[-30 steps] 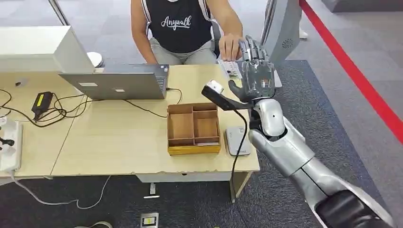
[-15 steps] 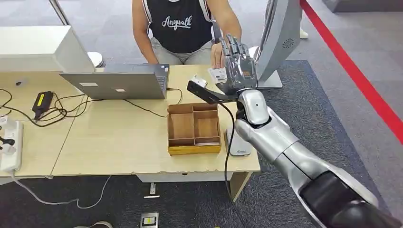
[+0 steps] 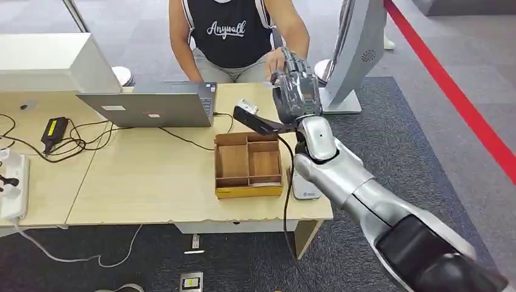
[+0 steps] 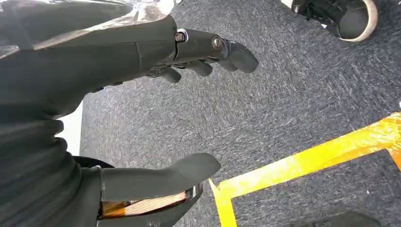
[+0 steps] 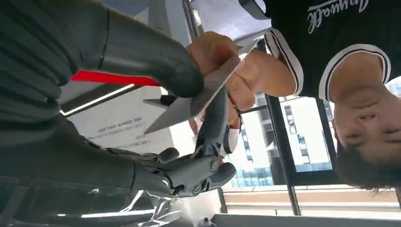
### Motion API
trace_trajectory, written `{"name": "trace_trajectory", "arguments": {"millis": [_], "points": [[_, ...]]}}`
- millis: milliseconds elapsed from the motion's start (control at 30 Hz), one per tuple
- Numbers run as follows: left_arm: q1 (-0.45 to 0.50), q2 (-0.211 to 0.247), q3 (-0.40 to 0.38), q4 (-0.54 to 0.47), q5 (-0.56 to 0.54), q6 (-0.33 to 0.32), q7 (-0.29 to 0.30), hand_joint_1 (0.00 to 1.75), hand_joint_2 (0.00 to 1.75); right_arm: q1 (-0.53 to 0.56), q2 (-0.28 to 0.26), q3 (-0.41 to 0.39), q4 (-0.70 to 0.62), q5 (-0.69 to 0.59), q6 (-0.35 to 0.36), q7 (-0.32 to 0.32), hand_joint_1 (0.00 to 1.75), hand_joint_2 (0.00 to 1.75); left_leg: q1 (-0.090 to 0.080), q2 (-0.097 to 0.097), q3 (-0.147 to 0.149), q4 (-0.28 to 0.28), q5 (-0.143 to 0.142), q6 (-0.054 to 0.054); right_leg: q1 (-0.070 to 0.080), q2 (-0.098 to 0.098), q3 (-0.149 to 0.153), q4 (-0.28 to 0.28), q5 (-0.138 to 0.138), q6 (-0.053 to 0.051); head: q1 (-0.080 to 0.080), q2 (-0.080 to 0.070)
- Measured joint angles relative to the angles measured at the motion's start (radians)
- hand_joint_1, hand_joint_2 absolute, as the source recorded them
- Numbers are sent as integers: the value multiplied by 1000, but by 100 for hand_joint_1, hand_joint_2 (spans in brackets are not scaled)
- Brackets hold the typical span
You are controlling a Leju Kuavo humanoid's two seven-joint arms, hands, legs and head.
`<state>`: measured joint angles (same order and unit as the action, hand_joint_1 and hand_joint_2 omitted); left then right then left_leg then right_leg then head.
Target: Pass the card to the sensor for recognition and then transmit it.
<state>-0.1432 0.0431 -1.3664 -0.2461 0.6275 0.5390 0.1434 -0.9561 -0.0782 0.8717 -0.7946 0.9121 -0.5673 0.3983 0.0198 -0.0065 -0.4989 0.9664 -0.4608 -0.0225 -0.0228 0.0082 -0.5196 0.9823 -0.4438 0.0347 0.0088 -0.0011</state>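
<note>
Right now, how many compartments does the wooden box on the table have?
4 visible in the wooden box: two larger compartments at the back, left and right, and two narrow ones along the front, left and right.

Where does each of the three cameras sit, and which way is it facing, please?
Head view: high on the body, looking down at the desk; right arm, right hand shown.
Left wrist view: behind the hanging left hand, facing carpet.
Right wrist view: behind the right hand, facing the person; its fingers pinch the card.
Shared: right hand, person.
</note>
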Motion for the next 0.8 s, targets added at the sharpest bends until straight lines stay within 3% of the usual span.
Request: {"name": "trace_trajectory", "arguments": {"millis": [800], "points": [[15,5,0,0,13,10,-8,0,175,2,12,40,34,-85,-7,-26,175,175,0,0,0,0,0,0,0,0,0,0,0,0,0,0]]}}
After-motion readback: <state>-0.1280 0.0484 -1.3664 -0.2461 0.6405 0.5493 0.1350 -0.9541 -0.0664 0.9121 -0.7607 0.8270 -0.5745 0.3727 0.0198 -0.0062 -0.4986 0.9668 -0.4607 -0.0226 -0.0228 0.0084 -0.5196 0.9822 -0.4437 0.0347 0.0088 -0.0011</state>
